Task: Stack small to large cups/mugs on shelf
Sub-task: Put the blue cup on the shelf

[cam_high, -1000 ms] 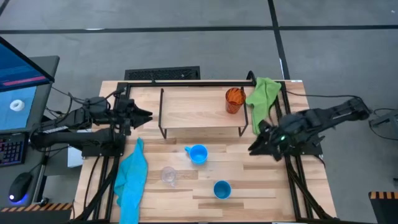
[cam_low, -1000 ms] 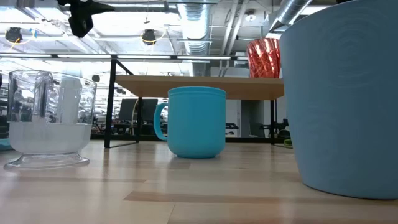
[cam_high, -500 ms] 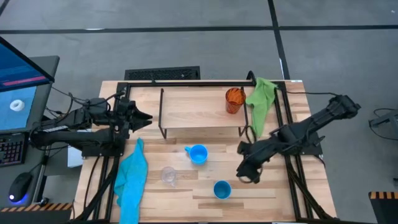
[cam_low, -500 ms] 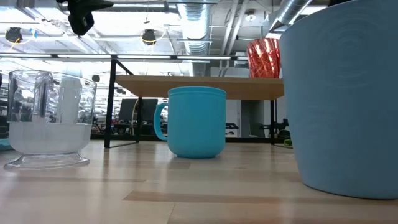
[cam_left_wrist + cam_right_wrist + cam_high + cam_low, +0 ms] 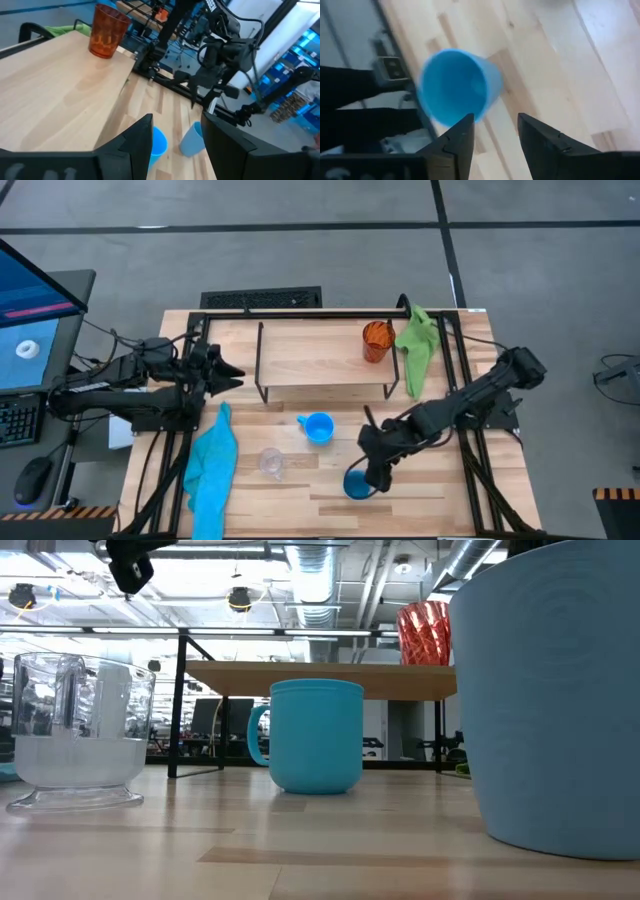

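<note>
The orange cup stands on the wooden shelf at its right end. The light-blue mug, the clear glass cup and the blue handleless cup stand on the table in front of the shelf. My right gripper is open just above and right of the blue cup; in its wrist view the cup's open mouth lies ahead of the gripper, not between the fingers. My left gripper is open and empty, left of the shelf.
A blue cloth lies at the table's near left. A green cloth hangs on the frame right of the shelf. The shelf's black wire legs stand behind the mug.
My right gripper has swung from the table's right side toward the left and near edge, ending at the blue cup. The cups have stayed in place.
</note>
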You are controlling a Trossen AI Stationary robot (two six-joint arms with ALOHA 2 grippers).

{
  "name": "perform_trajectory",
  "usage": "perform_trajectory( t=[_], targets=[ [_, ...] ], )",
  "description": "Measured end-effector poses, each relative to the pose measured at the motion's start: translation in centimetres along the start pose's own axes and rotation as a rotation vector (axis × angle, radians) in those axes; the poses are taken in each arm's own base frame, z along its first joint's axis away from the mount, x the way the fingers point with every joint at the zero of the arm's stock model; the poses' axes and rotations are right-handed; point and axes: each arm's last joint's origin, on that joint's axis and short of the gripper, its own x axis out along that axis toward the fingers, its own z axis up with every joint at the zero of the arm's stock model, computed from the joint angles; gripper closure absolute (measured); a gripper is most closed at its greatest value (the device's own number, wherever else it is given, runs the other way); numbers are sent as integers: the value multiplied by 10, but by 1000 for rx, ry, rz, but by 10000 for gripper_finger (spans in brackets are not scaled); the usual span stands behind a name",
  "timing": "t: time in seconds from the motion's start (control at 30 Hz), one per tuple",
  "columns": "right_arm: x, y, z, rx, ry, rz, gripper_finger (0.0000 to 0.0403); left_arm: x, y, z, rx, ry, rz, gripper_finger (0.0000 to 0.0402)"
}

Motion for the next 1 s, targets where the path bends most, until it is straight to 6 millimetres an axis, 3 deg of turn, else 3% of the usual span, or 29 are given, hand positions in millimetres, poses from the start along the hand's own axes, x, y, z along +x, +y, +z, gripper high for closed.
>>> perform_trajectory(
  t=[0.27, 0.43, 0.8, 1.0],
  targets=[
    [23, 2, 13, 15, 27, -48, 182, -1, -1, 0, 16, 9, -23, 244],
    [36, 2, 18, 19, 38, -65, 175, -4, -1, -1, 20, 5, -29, 244],
    [49, 2, 21, 3, 44, -64, 191, -10, -3, 0, 31, -22, -37, 244],
    [49, 2, 20, -21, 43, -70, 238, -10, -3, 1, 31, -27, -36, 244]
  ],
)
